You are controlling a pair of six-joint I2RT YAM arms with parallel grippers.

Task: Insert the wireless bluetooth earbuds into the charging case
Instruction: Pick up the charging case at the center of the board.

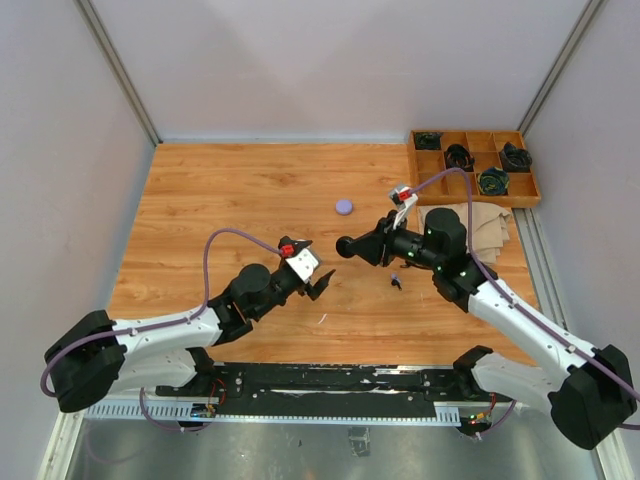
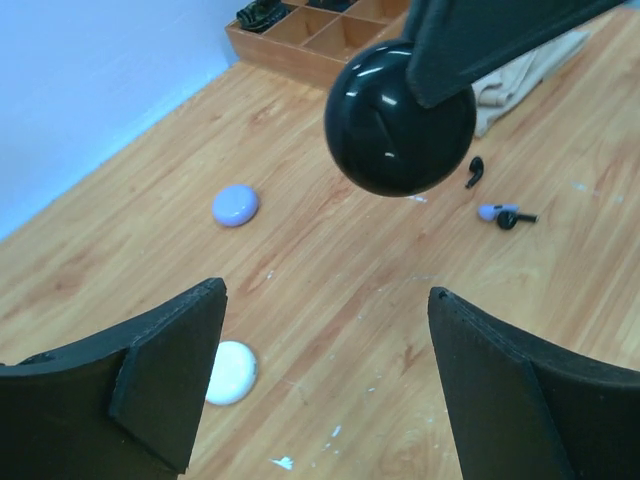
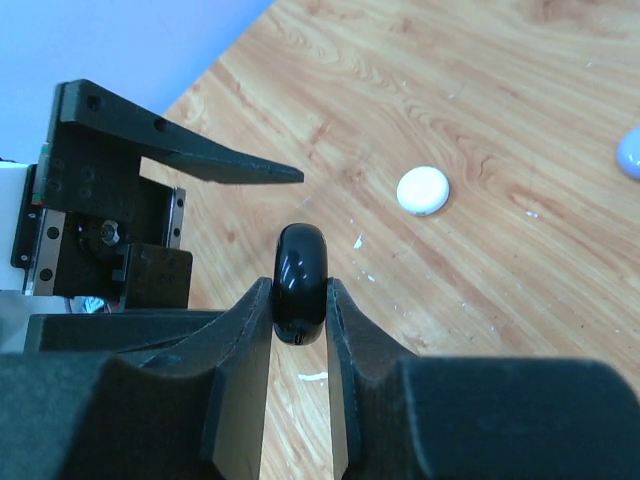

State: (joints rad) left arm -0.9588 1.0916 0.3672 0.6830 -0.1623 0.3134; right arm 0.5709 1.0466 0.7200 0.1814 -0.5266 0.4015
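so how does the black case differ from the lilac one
The black case is pinched on edge in the right gripper, off the table; the lilac case lies flat on it, untouched. The black case is dark and glossy, the lilac case pale. Both are round and look closed.

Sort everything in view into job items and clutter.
Job:
- black case, clamped in the right gripper
- lilac case
- white case
- loose black and lilac earbuds

Lying about:
- compartment tray holding dark coiled items
- beige cloth
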